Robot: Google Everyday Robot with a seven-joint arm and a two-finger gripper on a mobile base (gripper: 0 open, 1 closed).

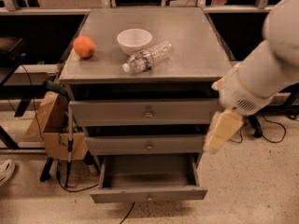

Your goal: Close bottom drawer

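Observation:
The bottom drawer (148, 194) of the grey cabinet stands pulled out toward me, with its brass knob at the centre of its narrow front and its inside bare. The two drawers above it, the middle (148, 144) and the top (148, 111), are shut. My gripper (223, 133), a pale yellowish end on the white arm (264, 73), hangs in front of the cabinet's right edge. It is level with the middle drawer, above the open drawer's right corner, and touches nothing.
On the cabinet top (196, 55) lie an orange (84, 46), a white bowl (134, 40) and a plastic bottle (148, 56) on its side. A cardboard box (56, 125) and a stick lean at the cabinet's left. Cables run over the speckled floor.

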